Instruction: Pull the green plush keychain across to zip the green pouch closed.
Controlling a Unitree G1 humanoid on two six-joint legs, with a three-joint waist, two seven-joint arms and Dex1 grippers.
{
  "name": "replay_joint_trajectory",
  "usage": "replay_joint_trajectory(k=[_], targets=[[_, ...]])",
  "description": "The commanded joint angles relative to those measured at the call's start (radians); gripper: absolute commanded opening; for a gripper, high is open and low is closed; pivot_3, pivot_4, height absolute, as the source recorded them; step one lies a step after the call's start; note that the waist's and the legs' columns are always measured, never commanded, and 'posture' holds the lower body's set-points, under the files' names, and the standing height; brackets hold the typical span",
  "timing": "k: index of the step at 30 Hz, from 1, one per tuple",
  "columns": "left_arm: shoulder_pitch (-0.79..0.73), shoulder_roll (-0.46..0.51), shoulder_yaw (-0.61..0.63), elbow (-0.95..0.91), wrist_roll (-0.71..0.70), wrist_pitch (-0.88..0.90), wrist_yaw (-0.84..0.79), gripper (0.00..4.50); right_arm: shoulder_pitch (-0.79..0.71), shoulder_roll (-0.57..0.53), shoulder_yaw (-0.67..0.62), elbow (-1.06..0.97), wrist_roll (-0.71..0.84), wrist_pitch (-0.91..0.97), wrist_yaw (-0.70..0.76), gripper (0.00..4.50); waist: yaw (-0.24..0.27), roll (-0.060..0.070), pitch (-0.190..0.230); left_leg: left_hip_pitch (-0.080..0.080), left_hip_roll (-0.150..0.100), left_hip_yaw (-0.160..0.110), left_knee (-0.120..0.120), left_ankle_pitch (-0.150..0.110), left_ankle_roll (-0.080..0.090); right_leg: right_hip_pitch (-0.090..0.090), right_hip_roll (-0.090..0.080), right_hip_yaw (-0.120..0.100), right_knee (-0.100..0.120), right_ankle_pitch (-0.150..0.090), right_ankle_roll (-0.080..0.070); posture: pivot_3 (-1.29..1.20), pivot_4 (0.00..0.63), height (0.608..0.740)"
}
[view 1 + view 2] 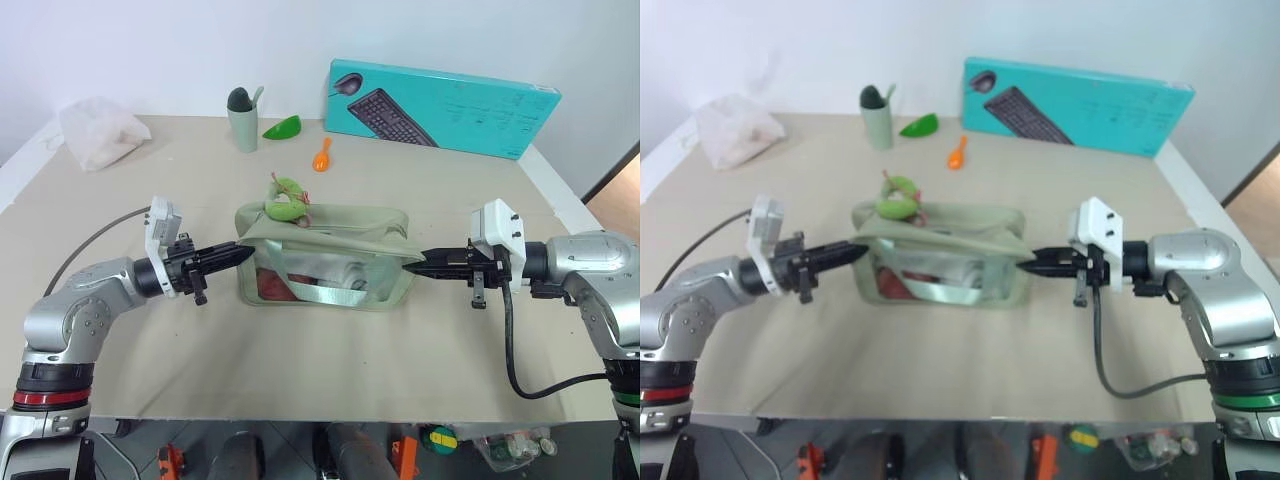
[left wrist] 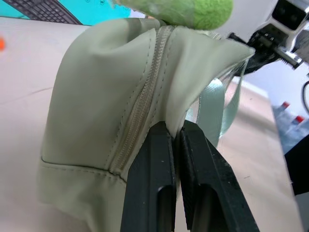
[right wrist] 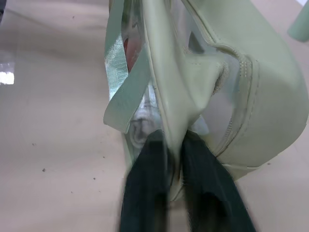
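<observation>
Two robot hands reach inward over the near half of a beige worktop (image 1: 330, 370), one at each end of the green pouch (image 1: 325, 262) between them. Pale sage fabric forms the pouch, with a clear front panel and a green strap. On its far left top corner rests the green plush keychain (image 1: 287, 198), small and fuzzy. At the pouch's left end, the left hand (image 1: 238, 257) has its black fingers (image 2: 149, 188) pinched together on the fabric beside the zipper. At the right end, the right hand (image 1: 418, 266) has its fingers slightly parted, with pouch fabric between them.
</observation>
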Motion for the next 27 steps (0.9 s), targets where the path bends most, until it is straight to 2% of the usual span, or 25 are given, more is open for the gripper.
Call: replay_joint_trajectory(k=[1,3,6,8,11,19,22,27], targets=[[0.015,0.018,-0.004,-0.040,0.001,0.002,-0.011,0.00,-0.023,-0.019,-0.068,-0.020,0.053,0.038,-0.009,1.86,0.000,0.000,0.000,0.000,0.000,0.000,0.000,0.000,0.000,0.000,0.000,0.000,0.000,0.000,0.000,0.00,0.150,0.740],[0.015,0.019,-0.002,-0.044,-0.001,0.008,-0.009,0.00,-0.035,-0.026,-0.100,-0.022,0.084,0.062,-0.014,2.60,0.001,0.000,0.000,0.000,0.000,0.000,0.000,0.000,0.000,0.000,0.000,0.000,0.000,0.000,0.000,0.00,0.150,0.740],[0.015,0.020,-0.003,-0.048,-0.002,0.012,-0.008,0.00,-0.113,-0.017,-0.190,-0.018,0.220,0.139,-0.019,3.58,-0.001,0.001,0.001,0.000,0.000,0.000,0.000,0.000,0.000,0.000,0.000,0.000,0.000,0.000,0.000,0.00,0.150,0.740],[0.016,0.021,-0.003,-0.051,-0.005,0.014,-0.009,0.00,-0.194,0.001,-0.228,-0.009,0.296,0.172,-0.038,3.58,-0.001,0.002,0.001,0.000,0.000,0.001,0.000,0.000,0.000,0.000,0.000,0.001,0.000,0.000,0.001,0.00,0.150,0.740],[0.024,0.017,-0.010,-0.054,-0.003,0.009,-0.012,0.00,-0.343,0.069,-0.132,0.000,0.233,0.138,-0.098,3.58,-0.004,0.002,0.001,0.001,0.000,0.000,0.000,0.000,0.000,0.001,0.002,0.000,0.000,0.000,0.001,0.00,0.150,0.740],[0.026,0.009,-0.018,-0.050,0.002,0.000,-0.011,0.00,-0.457,0.170,0.205,0.075,-0.189,-0.247,-0.077,3.58,-0.001,0.001,0.001,-0.002,0.001,0.000,0.000,0.000,0.000,-0.001,0.000,0.000,0.000,0.000,0.000,0.00,0.150,0.740],[0.032,0.007,-0.016,-0.057,-0.001,-0.001,-0.008,0.00,-0.494,0.202,0.246,0.149,-0.272,-0.358,-0.081,3.58,0.000,0.001,0.001,-0.002,0.000,0.001,0.000,-0.001,0.002,-0.002,-0.001,0.000,0.000,0.000,0.000,0.00,0.150,0.740],[0.051,0.006,-0.011,-0.068,-0.006,0.000,-0.002,0.00,-0.546,0.274,0.263,0.217,-0.292,-0.441,-0.065,3.58,0.000,0.001,0.001,-0.002,0.000,0.002,0.000,-0.002,0.003,-0.001,-0.002,0.001,-0.001,0.000,0.000,0.00,0.150,0.740]])
